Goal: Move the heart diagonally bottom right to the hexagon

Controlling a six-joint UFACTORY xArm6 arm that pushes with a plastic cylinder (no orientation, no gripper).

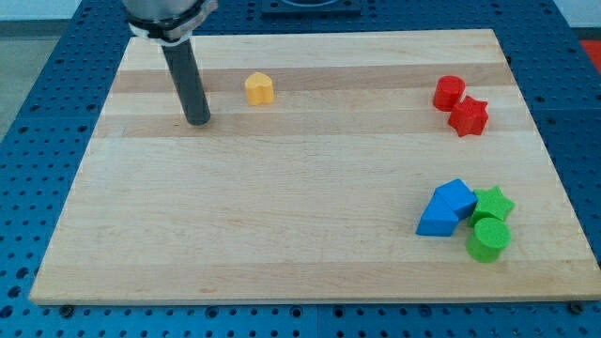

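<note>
A yellow heart (259, 88) lies near the view's top, left of centre. My tip (198, 121) rests on the board to the heart's left and slightly below it, apart from it. A red cylinder (449, 92) sits at the view's upper right, touching a red star (469, 116) just below and right of it. The heart is far to the left of the red cylinder.
At the view's lower right several blocks cluster together: a blue cube-like block (456, 197), a blue triangle (437, 219), a green star (493, 202) and a green cylinder (487, 238). The wooden board (282, 235) lies on a blue perforated table.
</note>
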